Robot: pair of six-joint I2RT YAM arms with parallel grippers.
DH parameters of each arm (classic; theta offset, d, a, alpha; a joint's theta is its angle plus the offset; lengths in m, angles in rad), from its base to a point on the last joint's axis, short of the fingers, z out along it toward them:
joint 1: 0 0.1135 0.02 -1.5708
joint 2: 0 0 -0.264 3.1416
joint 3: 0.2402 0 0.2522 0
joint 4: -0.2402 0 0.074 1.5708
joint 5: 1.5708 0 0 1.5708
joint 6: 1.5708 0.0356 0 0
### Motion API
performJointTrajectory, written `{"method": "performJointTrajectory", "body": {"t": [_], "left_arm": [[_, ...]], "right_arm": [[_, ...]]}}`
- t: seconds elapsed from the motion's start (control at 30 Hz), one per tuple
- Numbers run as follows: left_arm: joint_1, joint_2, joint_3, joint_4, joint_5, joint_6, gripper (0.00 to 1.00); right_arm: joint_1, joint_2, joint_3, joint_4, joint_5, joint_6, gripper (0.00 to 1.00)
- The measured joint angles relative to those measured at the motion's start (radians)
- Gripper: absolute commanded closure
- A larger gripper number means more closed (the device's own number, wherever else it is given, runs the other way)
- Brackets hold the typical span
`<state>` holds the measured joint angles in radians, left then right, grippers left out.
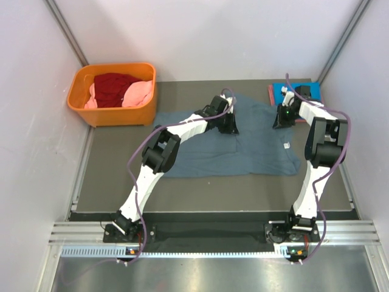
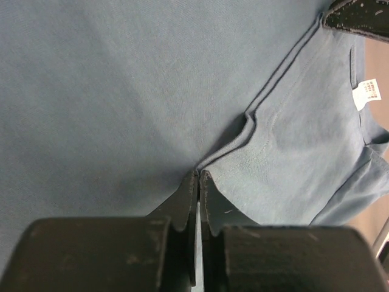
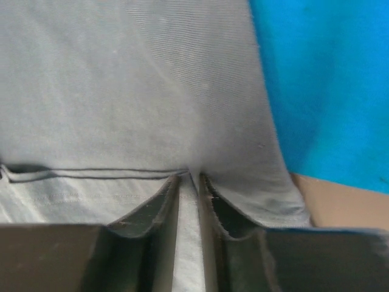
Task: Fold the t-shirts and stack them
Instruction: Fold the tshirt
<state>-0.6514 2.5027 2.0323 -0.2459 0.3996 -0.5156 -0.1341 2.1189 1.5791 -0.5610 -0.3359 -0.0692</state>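
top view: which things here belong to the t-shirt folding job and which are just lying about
Part of the job: slate grey-blue t-shirt spread on the table, bright blue tee far right, dark red tee and pink tee in the orange basket.
Just lying about: orange basket, table.

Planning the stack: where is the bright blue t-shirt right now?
Top view: the bright blue t-shirt lies far right on the table, just beyond the right end effector and the slate grey-blue t-shirt.
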Motion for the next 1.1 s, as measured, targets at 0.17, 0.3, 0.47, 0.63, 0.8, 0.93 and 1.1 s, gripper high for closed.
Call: {"method": "performJointTrajectory", "body": {"t": [0.17, 0.3, 0.47, 0.63, 0.8, 0.93, 1.1], "left_arm": [[0.0, 0.0, 0.0, 0.005, 0.011, -0.008, 1.0], [0.0, 0.0, 0.0, 0.012, 0.024, -0.018, 1.0], [0.0, 0.0, 0.0, 0.014, 0.03, -0.031, 1.0], [0.0, -0.003, -0.004, 0.014, 0.014, -0.037, 1.0], [0.0, -0.037, -0.056, 0.015, -0.045, -0.037, 1.0], [0.0, -0.062, -0.081, 0.014, -0.083, -0.037, 1.0], [-0.001, -0.09, -0.103, 0.016, -0.122, -0.039, 1.0]], "right_arm": [[0.0, 0.0, 0.0, 0.006, -0.045, 0.004, 1.0], [0.0, 0.0, 0.0, 0.017, -0.071, 0.01, 1.0], [0.0, -0.001, 0.0, 0.018, -0.074, 0.01, 1.0], [0.0, -0.011, -0.001, 0.024, -0.071, 0.014, 1.0], [0.0, -0.026, -0.001, 0.041, -0.07, 0.022, 1.0], [0.003, -0.026, -0.001, 0.052, -0.07, 0.024, 1.0], [0.02, -0.028, -0.001, 0.072, -0.068, 0.008, 1.0]]}}
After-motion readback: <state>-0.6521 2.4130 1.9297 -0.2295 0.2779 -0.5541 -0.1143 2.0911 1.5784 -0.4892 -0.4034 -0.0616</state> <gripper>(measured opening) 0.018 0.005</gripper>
